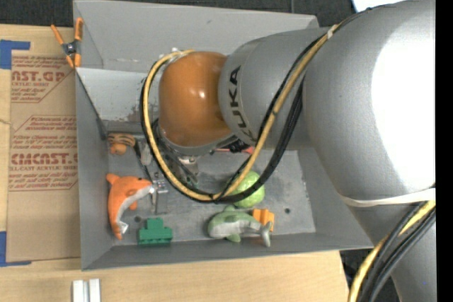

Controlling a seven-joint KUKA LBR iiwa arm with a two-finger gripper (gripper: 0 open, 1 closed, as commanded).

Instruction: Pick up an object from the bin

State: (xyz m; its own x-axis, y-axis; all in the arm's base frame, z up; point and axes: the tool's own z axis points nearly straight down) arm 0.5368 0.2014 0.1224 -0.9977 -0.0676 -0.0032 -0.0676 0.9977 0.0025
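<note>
My gripper (158, 191) hangs low in the bin's left half, mostly hidden under the arm's orange dome. Its lower metal end comes down just right of an orange and white fish toy (122, 200) lying by the left wall. Whether it touches the fish I cannot tell. A dark green toy block (154, 232) rests on the floor below the gripper, near the front wall. A small brown and orange piece (120, 146) sits up and to the left of the gripper, by the left wall.
A pale green and grey toy with an orange block beside it lies at the front middle. A light green ball (249, 192) sits just above it, partly under the arm. The big grey arm covers the bin's right and back.
</note>
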